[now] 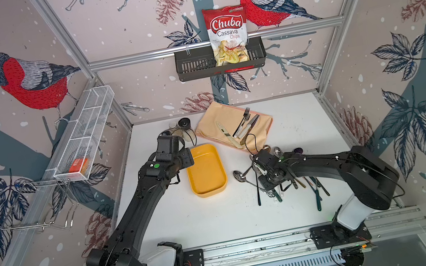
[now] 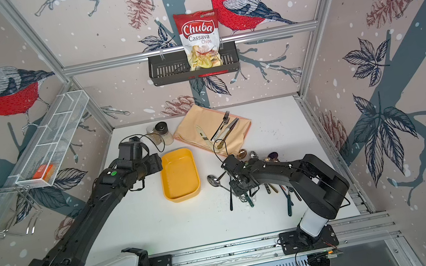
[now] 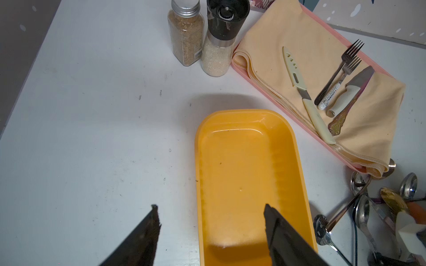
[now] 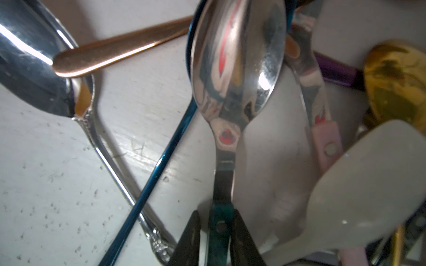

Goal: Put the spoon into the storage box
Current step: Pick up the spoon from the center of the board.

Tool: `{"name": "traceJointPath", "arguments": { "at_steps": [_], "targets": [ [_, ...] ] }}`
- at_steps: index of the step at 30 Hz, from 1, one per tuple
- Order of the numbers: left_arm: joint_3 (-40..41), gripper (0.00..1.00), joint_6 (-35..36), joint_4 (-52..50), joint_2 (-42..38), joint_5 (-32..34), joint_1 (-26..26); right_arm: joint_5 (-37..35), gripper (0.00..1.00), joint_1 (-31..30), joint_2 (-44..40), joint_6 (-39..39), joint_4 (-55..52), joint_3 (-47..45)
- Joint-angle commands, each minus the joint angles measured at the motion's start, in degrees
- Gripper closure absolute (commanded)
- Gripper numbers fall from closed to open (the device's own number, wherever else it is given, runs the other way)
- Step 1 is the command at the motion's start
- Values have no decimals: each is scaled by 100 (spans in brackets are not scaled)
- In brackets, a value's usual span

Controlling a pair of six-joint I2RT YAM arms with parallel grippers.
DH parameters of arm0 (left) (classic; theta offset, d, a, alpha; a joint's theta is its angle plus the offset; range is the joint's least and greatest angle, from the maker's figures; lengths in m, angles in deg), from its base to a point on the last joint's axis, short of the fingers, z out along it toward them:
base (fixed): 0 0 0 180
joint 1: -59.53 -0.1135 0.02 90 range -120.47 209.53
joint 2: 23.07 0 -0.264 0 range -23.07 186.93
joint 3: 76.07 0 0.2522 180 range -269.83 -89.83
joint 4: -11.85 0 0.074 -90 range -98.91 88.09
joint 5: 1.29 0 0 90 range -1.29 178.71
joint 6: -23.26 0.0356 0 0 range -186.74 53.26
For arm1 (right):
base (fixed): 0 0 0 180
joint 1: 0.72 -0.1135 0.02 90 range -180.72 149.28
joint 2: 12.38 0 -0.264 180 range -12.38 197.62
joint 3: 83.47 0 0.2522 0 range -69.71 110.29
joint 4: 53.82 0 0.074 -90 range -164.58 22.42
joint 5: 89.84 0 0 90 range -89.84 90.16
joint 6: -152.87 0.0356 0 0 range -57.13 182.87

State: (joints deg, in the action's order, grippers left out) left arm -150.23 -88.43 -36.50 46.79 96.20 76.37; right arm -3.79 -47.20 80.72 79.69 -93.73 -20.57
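Observation:
The storage box (image 1: 206, 170) (image 2: 179, 175) is a shallow yellow tray with nothing in it, lying mid-table in both top views. My left gripper (image 3: 211, 206) hangs open over its near-left end. One finger is above the box floor (image 3: 242, 161), the other above the bare table. My right gripper (image 4: 216, 214) is down in the cutlery pile to the right of the box. It is closing around the green handle of a steel spoon (image 4: 237, 64), whose bowl points away from the fingers. In the top views the right gripper (image 1: 265, 182) hides most of that spoon, but not the end of its handle.
Loose spoons and other cutlery (image 1: 303, 183) lie under and around the right wrist, and an ornate silver spoon (image 1: 238, 176) lies nearest the box. A cloth-lined pink tray (image 1: 235, 129) holds forks and knives. A spice jar (image 3: 185, 34) and a grinder (image 3: 219, 41) stand behind the box.

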Motion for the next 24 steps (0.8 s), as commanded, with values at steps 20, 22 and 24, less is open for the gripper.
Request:
{"name": "traceJointPath", "arguments": {
  "at_steps": [20,22,24],
  "targets": [
    [1276,20,-888,962,-610,235,-3,-812,83,-140,-191,473,-1632,2023],
    [1417,18,-987,1079,-718,236,-34,-741,83,-148,49,439,-1756,2496],
    [1507,17,-1106,1094,-777,223,-97,-637,83,-155,347,418,-1824,3003]
  ]
}}
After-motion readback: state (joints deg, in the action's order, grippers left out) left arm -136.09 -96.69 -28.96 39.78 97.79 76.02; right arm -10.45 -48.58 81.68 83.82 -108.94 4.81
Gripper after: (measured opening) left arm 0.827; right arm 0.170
